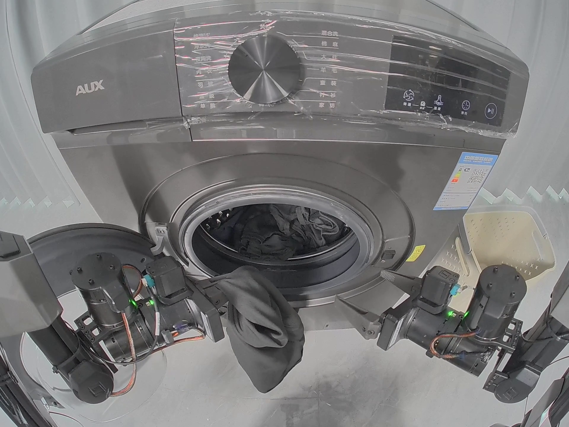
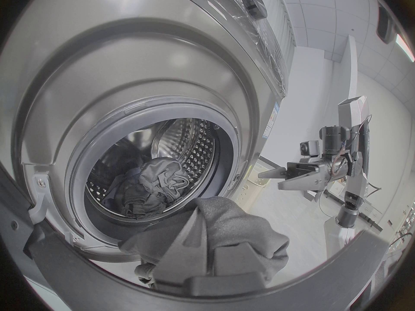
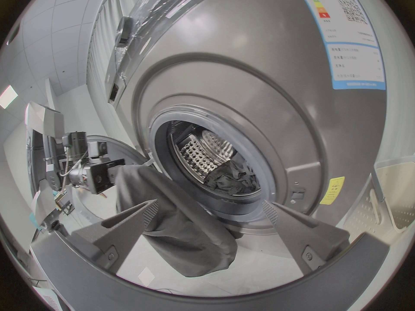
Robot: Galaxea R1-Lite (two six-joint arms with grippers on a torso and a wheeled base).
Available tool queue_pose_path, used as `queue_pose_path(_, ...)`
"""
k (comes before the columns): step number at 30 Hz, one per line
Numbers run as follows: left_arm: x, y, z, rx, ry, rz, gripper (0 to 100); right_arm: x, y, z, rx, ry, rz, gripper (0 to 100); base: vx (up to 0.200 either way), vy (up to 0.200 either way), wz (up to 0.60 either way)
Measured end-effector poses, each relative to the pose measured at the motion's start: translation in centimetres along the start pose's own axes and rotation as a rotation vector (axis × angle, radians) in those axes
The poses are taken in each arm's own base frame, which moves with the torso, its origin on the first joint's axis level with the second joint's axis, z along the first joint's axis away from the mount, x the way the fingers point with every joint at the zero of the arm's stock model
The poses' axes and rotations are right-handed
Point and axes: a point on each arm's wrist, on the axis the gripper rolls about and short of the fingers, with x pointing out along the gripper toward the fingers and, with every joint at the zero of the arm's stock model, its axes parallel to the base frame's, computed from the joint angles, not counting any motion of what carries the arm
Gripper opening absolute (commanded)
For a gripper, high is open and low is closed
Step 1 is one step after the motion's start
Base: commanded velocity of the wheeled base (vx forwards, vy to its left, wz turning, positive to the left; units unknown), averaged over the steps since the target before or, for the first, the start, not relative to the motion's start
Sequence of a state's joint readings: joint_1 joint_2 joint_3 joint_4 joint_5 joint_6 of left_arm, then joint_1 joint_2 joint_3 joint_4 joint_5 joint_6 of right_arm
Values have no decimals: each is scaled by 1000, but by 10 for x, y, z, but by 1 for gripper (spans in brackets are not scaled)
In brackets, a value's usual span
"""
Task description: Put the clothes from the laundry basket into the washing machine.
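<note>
Head view: a grey metal front-loading washing machine [image 1: 332,149] has its round door [image 1: 77,250] swung open at 9 o'clock of the port. Inside the drum lies a heap of dark crumpled clothes [image 1: 278,232]. The left gripper [image 1: 218,296], at about 7 o'clock of the port, is clamped on a dark grey cloth garment [image 1: 264,333], which hangs in a limp fold in front of the port's lower lip. The right gripper [image 1: 363,292] sits at about 4 o'clock of the port, its fingers spread apart and holding nothing. A cream perforated plastic laundry basket [image 1: 510,238] stands at 3 o'clock, just beside the machine.

Left wrist view: the left gripper [image 2: 212,242] pinches the bunched garment [image 2: 233,230] before the open port, with the heap of clothes [image 2: 151,186] resting low in the studded steel drum. Farther off, the right gripper [image 2: 270,180] shows with its fingers parted.

Right wrist view: the right gripper [image 3: 207,208] has its two fingers wide apart, facing the port. Beyond them the left gripper [image 3: 113,173] holds the garment [image 3: 181,234] by one end, the rest sagging below the port's 7 o'clock. The clothes [image 3: 233,178] lie in the drum, and the basket [image 3: 393,199] stands beside the machine's front corner.
</note>
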State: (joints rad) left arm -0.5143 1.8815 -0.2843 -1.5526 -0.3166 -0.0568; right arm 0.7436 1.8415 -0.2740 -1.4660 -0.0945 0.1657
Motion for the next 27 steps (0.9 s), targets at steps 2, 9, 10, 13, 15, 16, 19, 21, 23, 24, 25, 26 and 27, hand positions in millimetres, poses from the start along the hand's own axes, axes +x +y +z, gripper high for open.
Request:
queue_pose_path(2, 1, -1, -1, 3, 3, 7, 0, -2, 4, 0, -1, -1, 18, 100, 0, 0, 0)
queue_pose_path(9, 18, -11, 0, 12, -22, 19, 0, -8, 12, -1, -5, 8, 48, 100, 0, 0, 0)
queue_pose_path(10, 21, -11, 0, 11, -22, 16, 0, -8, 12, -1, -5, 8, 51, 100, 0, 0, 0)
queue_pose_path(13, 32, -12, -3, 10, -24, 9, 0, -9, 14, -2, -4, 11, 56, 100, 0, 0, 0)
queue_pose_path(15, 39, -10, -7, 8, -20, 11, 0, -9, 15, -2, -3, 13, 60, 100, 0, 0, 0)
queue_pose_path(16, 44, -10, -10, 7, -17, 12, 0, -9, 15, -2, -2, 12, 61, 100, 0, 0, 0)
queue_pose_path(19, 56, -7, -16, 4, -12, 12, 0, -9, 16, -2, -2, 14, 64, 100, 0, 0, 0)
queue_pose_path(21, 67, -4, -20, 4, -18, 15, 0, -10, 16, -2, -1, 14, 64, 100, 0, 0, 0)
queue_pose_path(23, 77, 0, -23, 2, -28, 20, 0, -10, 16, -2, -2, 14, 65, 100, 0, 0, 0)
queue_pose_path(24, 82, 2, -25, -1, -33, 24, 0, -10, 16, -2, -2, 14, 66, 100, 0, 0, 0)
queue_pose_path(25, 86, 3, -26, -4, -38, 30, 0, -10, 16, -2, -2, 14, 67, 100, 0, 0, 0)
queue_pose_path(26, 91, 5, -27, -7, -47, 37, 0, -10, 16, -2, -1, 14, 67, 100, 0, 0, 0)
queue_pose_path(27, 97, 7, -27, -10, -57, 44, 0, -10, 16, -2, -1, 14, 66, 100, 0, 0, 0)
